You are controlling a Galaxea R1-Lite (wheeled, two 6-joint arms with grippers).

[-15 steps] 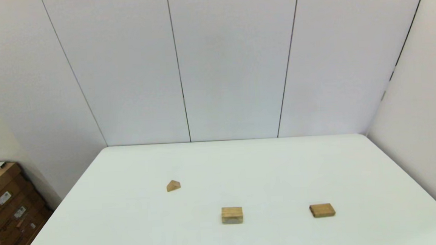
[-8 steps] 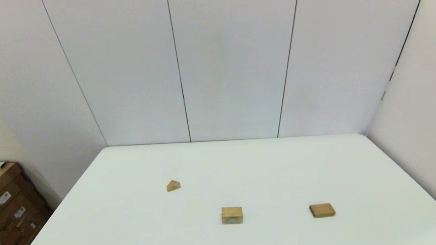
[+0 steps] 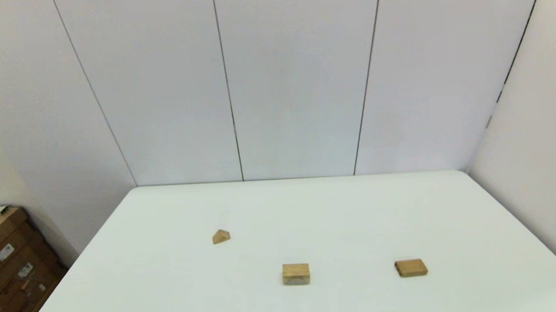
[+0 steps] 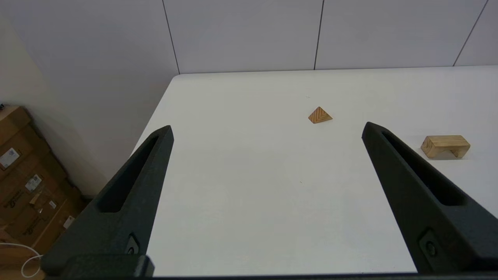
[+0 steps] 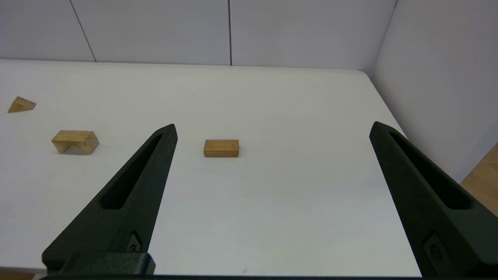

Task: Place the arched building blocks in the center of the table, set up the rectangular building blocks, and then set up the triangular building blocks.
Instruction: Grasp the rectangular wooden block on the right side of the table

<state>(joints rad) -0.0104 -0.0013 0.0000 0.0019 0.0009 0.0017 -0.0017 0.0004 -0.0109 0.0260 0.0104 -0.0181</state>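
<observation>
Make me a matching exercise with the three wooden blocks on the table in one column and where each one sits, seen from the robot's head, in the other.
Things:
1. arched block
2. rectangular slab
3. triangular block

Places:
A. farthest to the robot's left, farther back on the table
B. farthest to the robot's right, near the front
C. between the other two, near the front

Pairs: 1-C, 2-B, 3-A

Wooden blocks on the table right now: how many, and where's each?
3. The triangular block lies farthest back, on the robot's left. The arched block sits near the middle, closer to the robot. The rectangular block lies to its right. None stacked or touching.
</observation>
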